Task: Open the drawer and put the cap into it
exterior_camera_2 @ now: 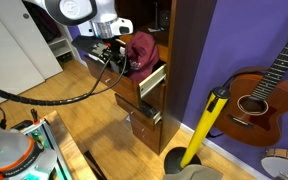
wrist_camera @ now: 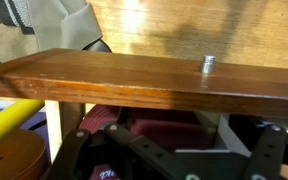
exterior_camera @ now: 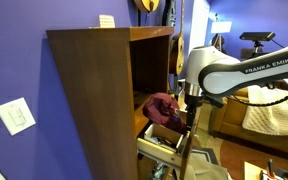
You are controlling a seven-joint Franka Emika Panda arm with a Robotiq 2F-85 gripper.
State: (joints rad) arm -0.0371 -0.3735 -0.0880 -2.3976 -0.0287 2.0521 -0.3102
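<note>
The drawer (exterior_camera: 156, 138) of the tall brown cabinet (exterior_camera: 89, 95) is pulled open; it also shows in an exterior view (exterior_camera_2: 149, 84). The maroon cap (exterior_camera: 164, 104) lies in it, bunched up and rising above the sides (exterior_camera_2: 141, 50). In the wrist view the drawer front (wrist_camera: 114, 82) with its metal knob (wrist_camera: 208, 63) crosses the frame, and the cap (wrist_camera: 154, 125) lies just behind it. My gripper (exterior_camera: 191, 112) hangs over the drawer's front part, right beside the cap (exterior_camera_2: 112, 55). Its fingers (wrist_camera: 174, 165) are spread wide with nothing held.
A lower drawer (exterior_camera_2: 144, 126) also stands slightly open. A guitar (exterior_camera_2: 259, 95) and a yellow pole (exterior_camera_2: 204, 125) lean against the purple wall beside the cabinet. An armchair with a blanket (exterior_camera: 269, 110) stands behind the arm. White doors (exterior_camera_2: 14, 45) line the far side.
</note>
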